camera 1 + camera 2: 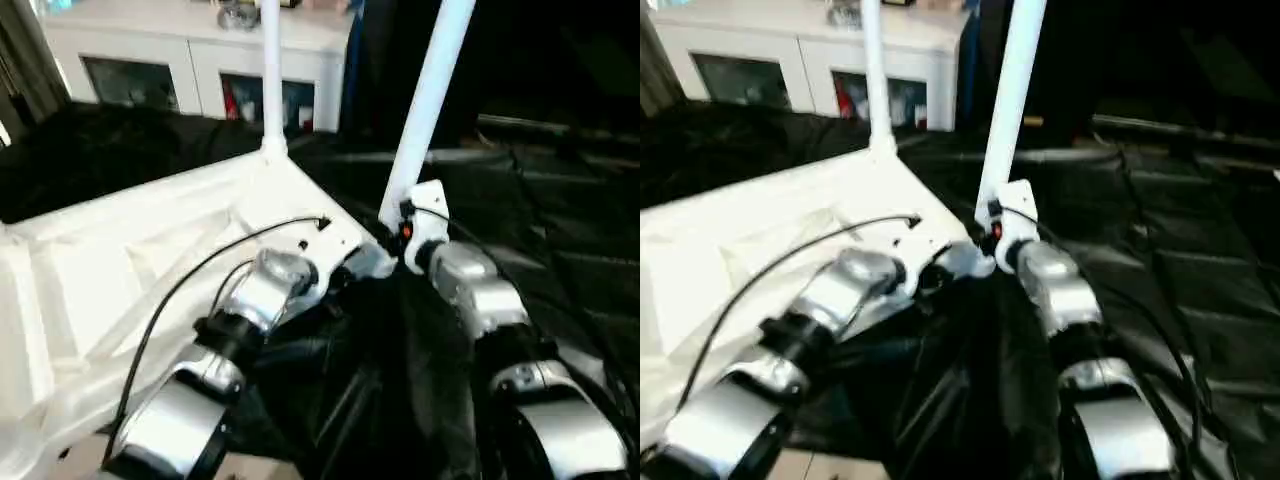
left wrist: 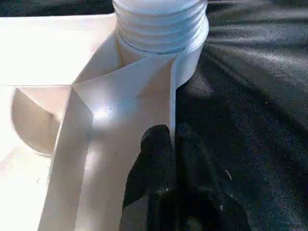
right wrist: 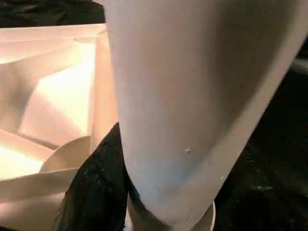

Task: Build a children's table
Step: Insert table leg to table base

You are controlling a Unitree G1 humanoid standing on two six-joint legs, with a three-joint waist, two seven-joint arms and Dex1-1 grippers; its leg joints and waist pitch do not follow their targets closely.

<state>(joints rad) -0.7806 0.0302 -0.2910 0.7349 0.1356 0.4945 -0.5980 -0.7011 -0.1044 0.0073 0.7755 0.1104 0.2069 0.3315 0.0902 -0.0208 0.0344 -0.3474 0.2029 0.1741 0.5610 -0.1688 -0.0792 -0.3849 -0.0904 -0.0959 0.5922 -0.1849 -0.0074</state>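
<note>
Worktop (image 1: 560, 230) was draped in creased black sheeting. Far left stood a white cabinet (image 1: 190, 55) with glass doors, small clutter on top; the room to the far right was dark. No readable writing or labels anywhere.

Tabletop (image 1: 130, 270) lay upside down on the worktop's left half, white plastic, ribbed underside up, round sockets at the corners. One leg (image 1: 270, 70) stood upright in the far corner socket. A second leg (image 1: 425, 105), white tapered tube, leaned at the near right corner, its threaded end (image 2: 161, 24) at that socket.

My left claw (image 2: 173, 139) was pinched together against the tabletop's edge rib by that corner. My right claw (image 1: 405, 235) was clamped on the second leg near its base.
</note>
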